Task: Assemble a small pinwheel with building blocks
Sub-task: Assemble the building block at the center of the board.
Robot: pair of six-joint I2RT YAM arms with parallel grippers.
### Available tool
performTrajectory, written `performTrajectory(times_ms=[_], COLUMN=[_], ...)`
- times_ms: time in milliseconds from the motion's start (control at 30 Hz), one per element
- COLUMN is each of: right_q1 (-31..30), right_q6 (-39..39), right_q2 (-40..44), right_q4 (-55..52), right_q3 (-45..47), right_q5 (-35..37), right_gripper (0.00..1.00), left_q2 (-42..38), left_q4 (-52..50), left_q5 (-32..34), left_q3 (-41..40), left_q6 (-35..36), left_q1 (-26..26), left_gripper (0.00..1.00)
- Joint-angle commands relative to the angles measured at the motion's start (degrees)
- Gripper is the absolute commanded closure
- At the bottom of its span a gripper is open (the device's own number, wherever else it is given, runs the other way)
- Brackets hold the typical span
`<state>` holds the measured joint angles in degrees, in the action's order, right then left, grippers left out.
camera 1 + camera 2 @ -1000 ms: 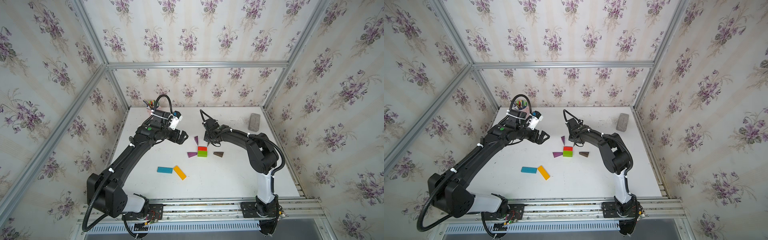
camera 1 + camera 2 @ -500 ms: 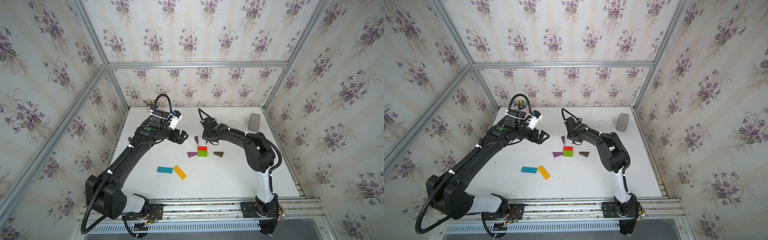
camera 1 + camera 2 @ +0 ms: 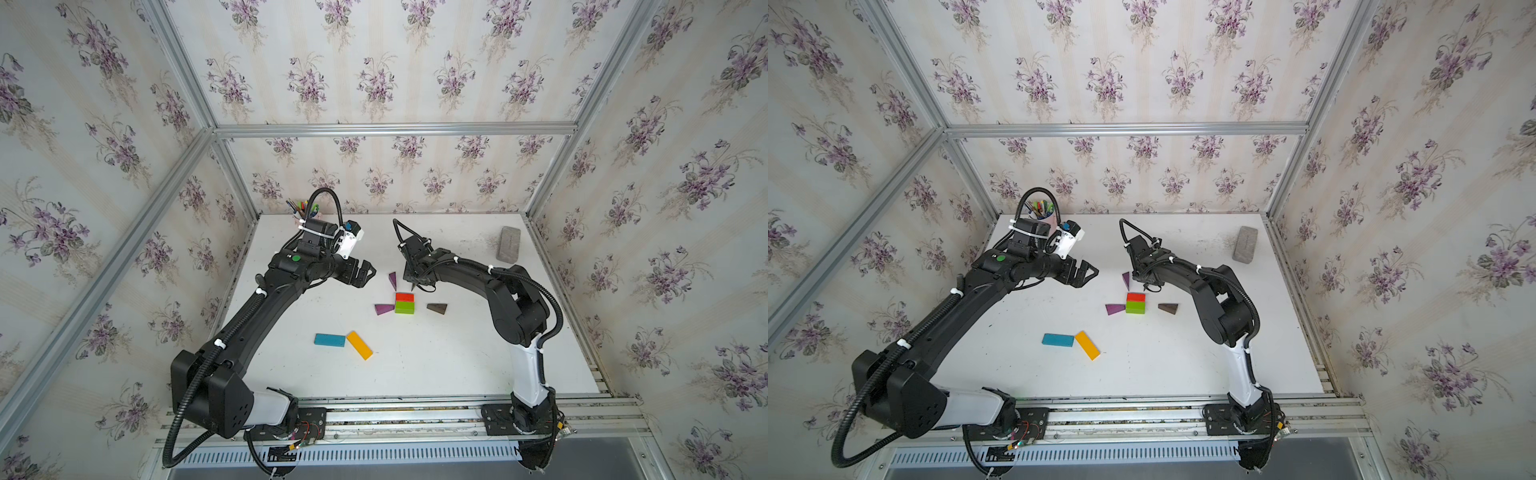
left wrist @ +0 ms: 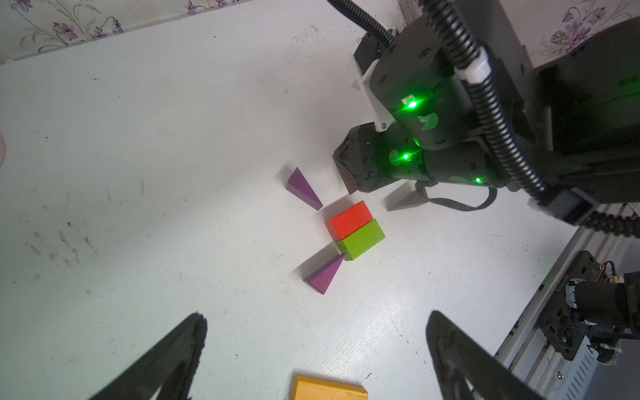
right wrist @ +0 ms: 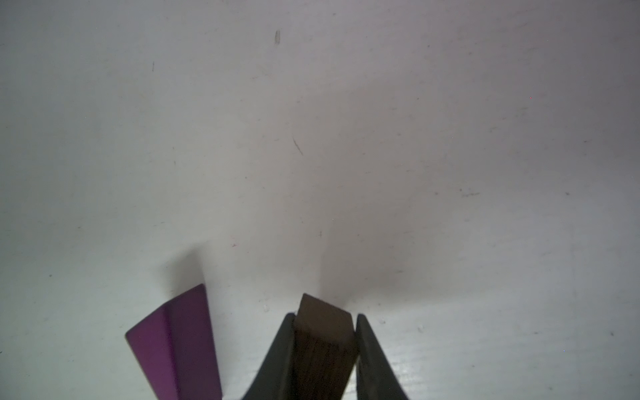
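Note:
A red block (image 3: 404, 296) and a green block (image 3: 404, 307) lie joined at mid-table. One purple wedge (image 3: 384, 309) touches the green block's left side. A second purple wedge (image 3: 392, 281) lies just behind them. A dark brown wedge (image 3: 437, 308) rests to their right. My right gripper (image 3: 415, 284) hovers just behind the red block, shut on another brown wedge (image 5: 323, 332). My left gripper (image 3: 365, 272) hangs open and empty to the left of the figure, its fingers (image 4: 194, 332) wide apart. A blue bar (image 3: 329, 340) and a yellow bar (image 3: 360, 345) lie nearer the front.
A grey brick-like slab (image 3: 508, 244) lies at the back right. A pen cup (image 3: 305, 210) stands in the back left corner behind my left arm. Papered walls close three sides, and a metal rail (image 3: 395, 409) runs along the front.
My right gripper has shifted slightly left with the brown wedge still in it. The left arm has barely moved.

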<state>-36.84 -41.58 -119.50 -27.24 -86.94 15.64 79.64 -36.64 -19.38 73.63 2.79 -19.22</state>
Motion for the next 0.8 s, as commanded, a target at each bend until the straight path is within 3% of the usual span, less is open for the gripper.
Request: performTrajectory(times_ms=[0,767], right_q1=[0.00,-0.18], right_q6=[-1.05,-1.48], right_q2=[-0.61,-1.41], right_q4=[-0.67,-1.04], right_q3=[-0.17,0.06], right_q5=[1.16,2.74], right_gripper=[0.80,0.80], left_q2=[0.08,0.17], left_q4=[0.10,0.16], left_q5=[-0.73,-2.32], left_q3=[0.39,0.65], left_q6=[-0.30,-0.78], left_q1=[0.07,0.86], left_gripper=[0.00,0.00])
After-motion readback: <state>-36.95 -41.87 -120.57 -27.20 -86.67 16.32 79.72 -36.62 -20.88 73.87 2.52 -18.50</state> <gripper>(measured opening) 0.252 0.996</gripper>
